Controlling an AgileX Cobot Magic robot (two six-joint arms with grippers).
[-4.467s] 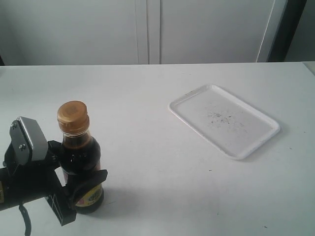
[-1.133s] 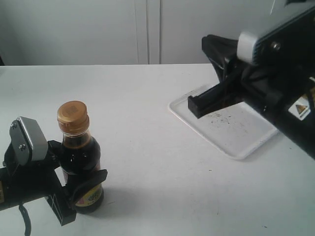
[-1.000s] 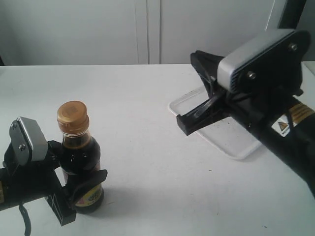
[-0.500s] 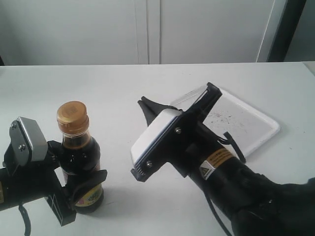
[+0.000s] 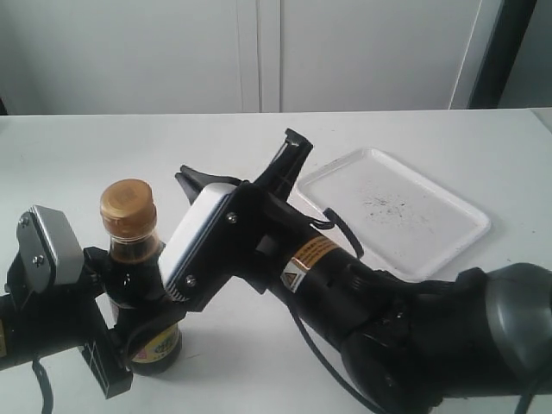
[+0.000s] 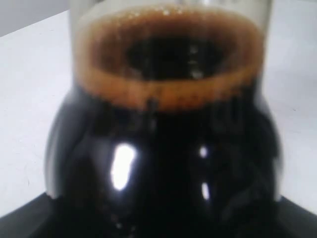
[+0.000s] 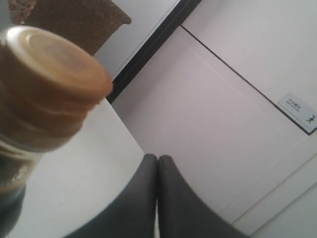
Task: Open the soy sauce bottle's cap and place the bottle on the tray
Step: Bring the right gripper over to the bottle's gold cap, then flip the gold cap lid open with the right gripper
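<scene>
So the small clear glass soy sauce bottle [image 5: 138,293] full of dark liquid stands upright on the white tabletop [image 5: 216,155], over at the left of the exterior view, with its gold-brown ribbed plastic cap [image 5: 128,207] flipped down. The black left gripper [image 5: 129,341] is clamped around the bottle's lower body, right about at the label, and the left wrist view is basically wall-to-wall dark glass [image 6: 163,168]. The right gripper [image 5: 233,164] has reached across the middle and sits just beside the cap, tilted upward; in its wrist view the two dark fingers [image 7: 143,198] look pressed together with nothing pinched, the cap [image 7: 47,84] close by. The flat white rectangular plastic tray [image 5: 448,241] lies well apart to the right, a few dark specks in its middle.
</scene>
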